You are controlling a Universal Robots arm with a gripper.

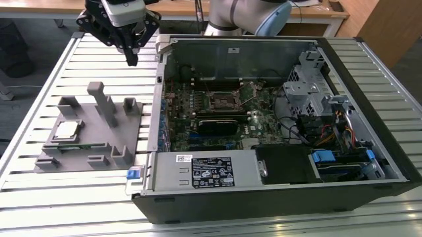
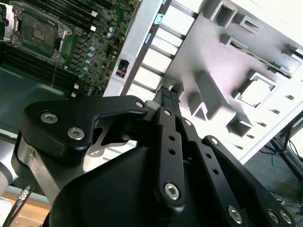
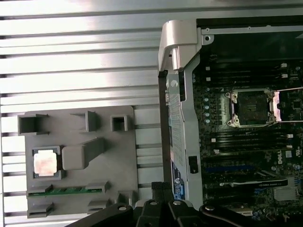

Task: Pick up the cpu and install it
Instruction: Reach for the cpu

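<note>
Gripper: your gripper (image 1: 132, 61) hangs above the slatted table (image 1: 39, 207), just off the open computer case's (image 1: 264, 192) 10 o'clock corner in the exterior view. The fingers are pressed together with nothing between them, which both wrist views bear out (image 2: 168, 96) (image 3: 163, 187).

Cpu: the cpu (image 1: 67, 130) lies flat, silver top up, in a square recess of the grey fixture (image 1: 92, 137), toward 7 o'clock from the gripper in the exterior view and well apart from it. You also see it in both wrist views (image 3: 46, 163) (image 2: 255, 92).

Why it sits so: the recess likely fixes the chip's position and turn, so you can find it in the same place each time. The raised walls around it leave the top face exposed.

Fixture neighbours: a green memory stick (image 3: 66, 191) stands on edge in a slot just beside the cpu.

Socket: the socket (image 1: 221, 101) lies on the board inside the case, toward 4 o'clock from the gripper in the exterior view. It faces up (image 3: 253, 108), so I judge a flat chip would go in from above.

Hard to make out: you cannot tell whether the socket's retaining frame is fully raised, nor see its contacts.

Hidden: the recess hides the cpu's underside and much of its rim.

Cut off: the arm (image 1: 250, 15) runs out at the exterior view's 12 o'clock edge.
</note>
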